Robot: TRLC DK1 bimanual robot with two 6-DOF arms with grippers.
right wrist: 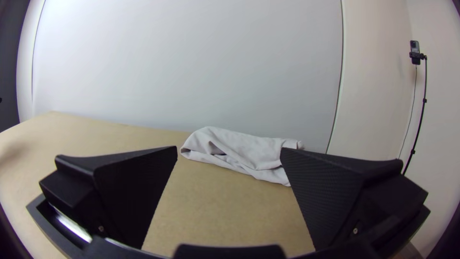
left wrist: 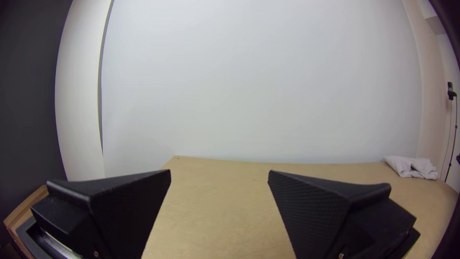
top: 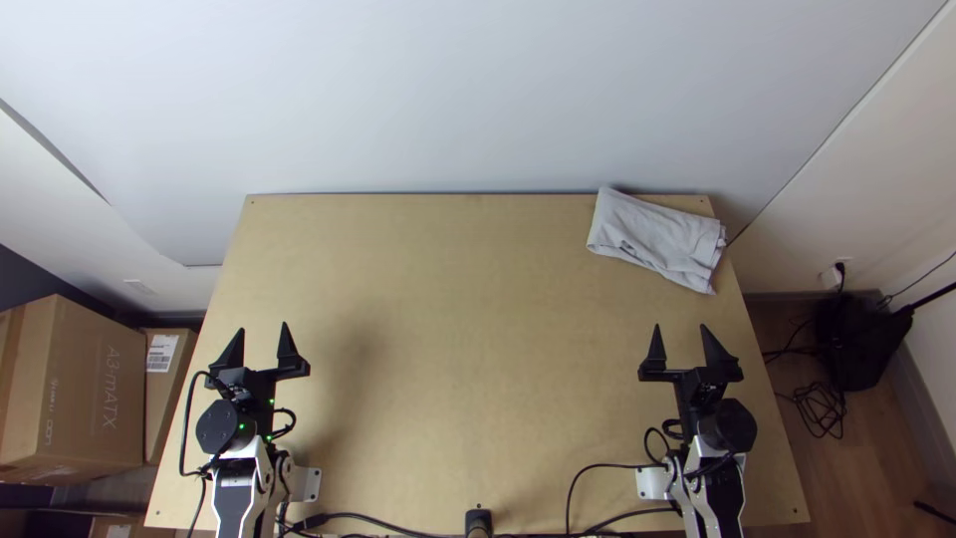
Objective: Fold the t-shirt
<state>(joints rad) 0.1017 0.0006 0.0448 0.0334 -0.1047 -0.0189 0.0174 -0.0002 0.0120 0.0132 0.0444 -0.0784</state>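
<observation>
Though apart, both arms nearly parallel.

I read "A3-MATX" on the large cardboard box; a barcode label is on the box beside it.

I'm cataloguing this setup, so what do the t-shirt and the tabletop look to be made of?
The t-shirt looks like soft matte knit, likely cotton, though a blend is possible: it creases loosely and slumps in rounded folds. The tabletop seems to be light wood board, perhaps plywood or MDF, with a dull finish: it is flat, tan and shows little glare.
</observation>
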